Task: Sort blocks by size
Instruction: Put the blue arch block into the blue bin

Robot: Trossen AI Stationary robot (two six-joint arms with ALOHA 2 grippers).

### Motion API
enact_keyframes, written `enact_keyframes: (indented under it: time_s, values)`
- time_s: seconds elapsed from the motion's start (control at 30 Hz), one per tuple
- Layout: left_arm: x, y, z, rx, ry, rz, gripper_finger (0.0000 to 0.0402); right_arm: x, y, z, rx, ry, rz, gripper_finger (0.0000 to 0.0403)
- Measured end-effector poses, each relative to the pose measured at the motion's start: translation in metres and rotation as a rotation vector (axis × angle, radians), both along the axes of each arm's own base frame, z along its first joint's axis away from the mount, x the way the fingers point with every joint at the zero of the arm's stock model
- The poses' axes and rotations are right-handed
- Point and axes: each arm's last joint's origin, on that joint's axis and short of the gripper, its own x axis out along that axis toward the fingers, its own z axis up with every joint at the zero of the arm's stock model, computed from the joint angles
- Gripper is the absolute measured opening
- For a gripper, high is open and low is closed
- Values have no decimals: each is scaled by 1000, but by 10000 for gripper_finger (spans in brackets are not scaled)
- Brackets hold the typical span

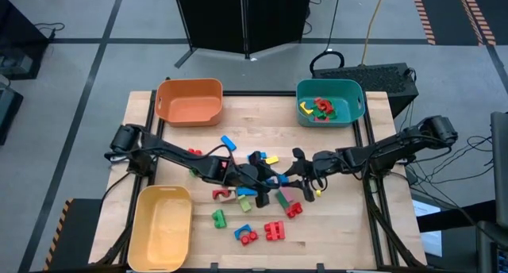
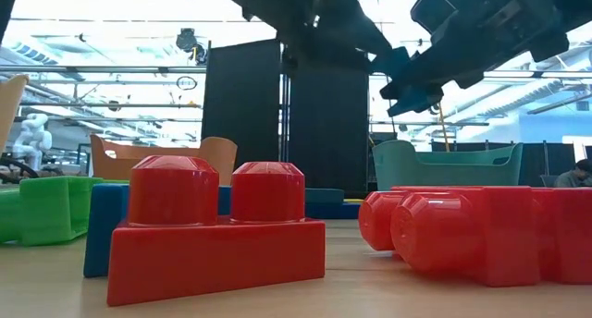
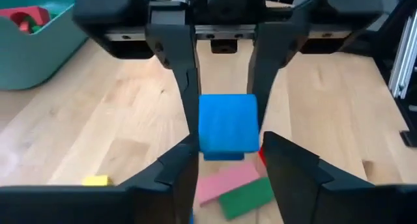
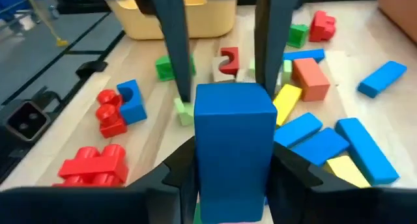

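A blue block [image 4: 234, 139] hangs above the middle of the table, between my two grippers, which meet there tip to tip. My right gripper [image 4: 234, 168], reaching in from the table's right [image 1: 297, 175], is shut on it. My left gripper [image 3: 228, 155], reaching in from the left [image 1: 268, 178], is open. Its fingers [image 3: 182, 172] stand close on either side of the block's far end [image 3: 228, 126], and a narrow gap shows at each. Many loose blocks [image 1: 254, 205] lie on the table below. My right gripper pinches the blue block's two opposite sides [image 4: 203, 159] between its two fingers. The fingers come nearly level from the table's right, slanting a little down. The block is lifted clear of the table and sticks out forward along the fingers toward my left gripper.
An orange bin [image 1: 189, 101] stands at the far left, and a teal bin [image 1: 349, 106] holding a few blocks at the far right. A yellow bin [image 1: 161, 225] is at the near left. Red studded bricks [image 2: 217, 230] lie near the front edge.
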Motion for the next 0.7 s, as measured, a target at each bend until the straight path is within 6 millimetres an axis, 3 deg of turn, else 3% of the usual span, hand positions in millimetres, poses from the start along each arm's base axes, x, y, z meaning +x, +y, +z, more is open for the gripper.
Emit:
enact_keyframes:
  time_s: [0.17,0.4,0.7]
  values:
    - [-16,4,21,41,24,15,199,0,-9,0,-20,5,-62,120]
    - [-33,11,39,134,57,106,202,-6,-38,6,-44,33,-164,123]
    - [-39,25,17,185,135,90,202,-28,-84,16,-93,87,-389,124]
